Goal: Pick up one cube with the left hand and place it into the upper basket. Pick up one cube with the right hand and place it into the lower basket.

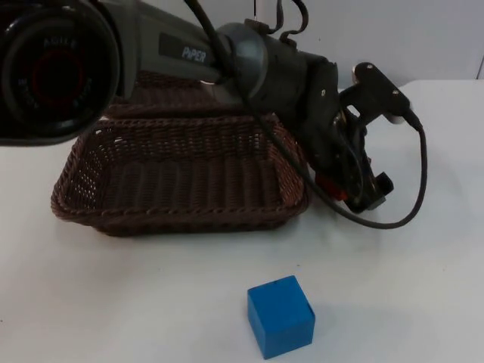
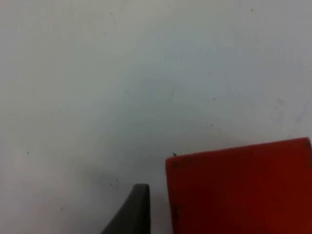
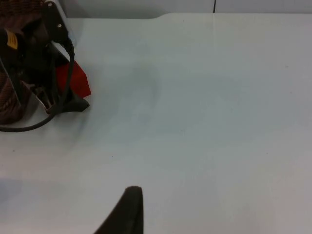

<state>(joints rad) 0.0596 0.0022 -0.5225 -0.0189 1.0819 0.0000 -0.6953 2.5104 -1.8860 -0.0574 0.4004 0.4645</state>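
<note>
A red cube [image 1: 331, 185] [image 2: 239, 187] [image 3: 73, 82] rests on the white table just right of the lower basket [image 1: 181, 219]. My left gripper [image 1: 354, 189] [image 3: 52, 90] is down at it, open. One fingertip [image 2: 136, 209] stands beside the cube's side with a narrow gap between them. A blue cube [image 1: 280, 316] sits alone near the table's front edge. The upper basket [image 1: 162, 97] lies behind the lower one, largely hidden by the left arm. My right gripper [image 3: 127, 212] waits above bare table to the right of the red cube.
Both baskets are dark brown wicker and hold nothing that I can see. The left arm [image 1: 189, 49] crosses over the upper basket. White table [image 1: 423, 287] stretches to the right and in front. The grey wall [image 1: 423, 30] closes the back.
</note>
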